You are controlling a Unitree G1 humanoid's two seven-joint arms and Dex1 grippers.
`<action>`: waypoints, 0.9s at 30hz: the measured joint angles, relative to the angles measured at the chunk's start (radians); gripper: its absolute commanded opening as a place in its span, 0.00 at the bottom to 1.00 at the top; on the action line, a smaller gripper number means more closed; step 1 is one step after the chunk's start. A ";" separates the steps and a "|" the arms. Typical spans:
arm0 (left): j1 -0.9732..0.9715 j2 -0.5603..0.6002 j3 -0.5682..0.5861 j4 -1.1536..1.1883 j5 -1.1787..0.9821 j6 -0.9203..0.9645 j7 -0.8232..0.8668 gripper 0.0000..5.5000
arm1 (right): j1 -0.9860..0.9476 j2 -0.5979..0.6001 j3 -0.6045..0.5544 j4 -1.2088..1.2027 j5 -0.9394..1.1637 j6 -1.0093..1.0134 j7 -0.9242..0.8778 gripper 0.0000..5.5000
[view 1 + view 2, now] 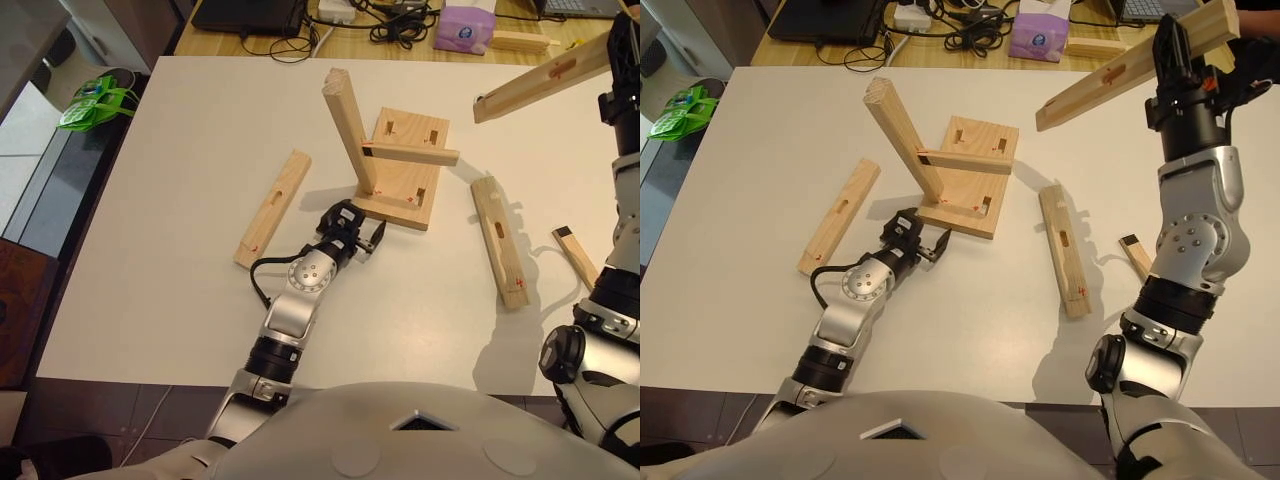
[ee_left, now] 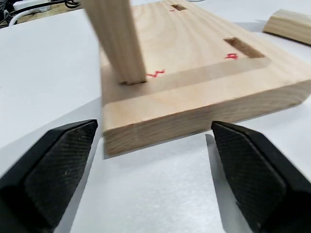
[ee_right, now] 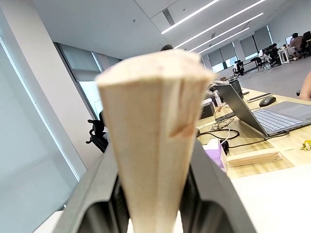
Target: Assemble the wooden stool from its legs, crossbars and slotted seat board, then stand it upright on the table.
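Observation:
The slotted seat board [image 1: 412, 185] lies flat at the table's middle. One leg [image 1: 350, 125] stands tilted in its near-left slot, and a crossbar [image 1: 415, 154] juts from that leg out over the board. My left gripper [image 1: 360, 236] moves open just above the table at the board's near-left corner; the left wrist view shows the board's edge [image 2: 194, 116] just ahead of the two black fingers [image 2: 53, 170]. High at the far right, my right gripper [image 1: 1177, 55] is shut on another leg [image 1: 1110, 78]. Loose legs lie on the left [image 1: 273, 208] and right [image 1: 500, 240].
A short crossbar [image 1: 575, 255] lies near the table's right edge. Beyond the far edge sit a purple tissue box [image 1: 464, 28], cables and a laptop on a wooden desk. The near edge of the white table [image 1: 160, 300] is clear of wood.

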 measured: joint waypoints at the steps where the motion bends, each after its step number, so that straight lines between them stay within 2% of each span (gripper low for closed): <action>1: 0.006 -0.002 -0.008 -0.027 -0.012 0.024 -0.014 0.79 | 0.000 0.000 -0.002 0.000 0.004 0.007 -0.004 0.19; 9: 0.042 0.002 -0.030 -0.186 -0.123 0.235 -0.110 0.79 | 0.002 -0.002 -0.025 0.006 0.018 0.042 -0.024 0.19; 13: 0.009 0.001 -0.025 -0.207 -0.140 0.317 -0.104 0.79 | 0.008 -0.002 -0.030 0.003 0.030 0.073 -0.033 0.19; 23: -0.025 0.039 0.040 -0.305 -0.185 0.403 -0.088 0.79 | 0.043 0.010 -0.085 0.040 0.108 0.157 -0.058 0.19; 27: -0.050 0.048 0.058 -0.307 -0.192 0.403 -0.085 0.79 | 0.129 0.048 -0.078 -0.088 0.213 0.272 -0.110 0.19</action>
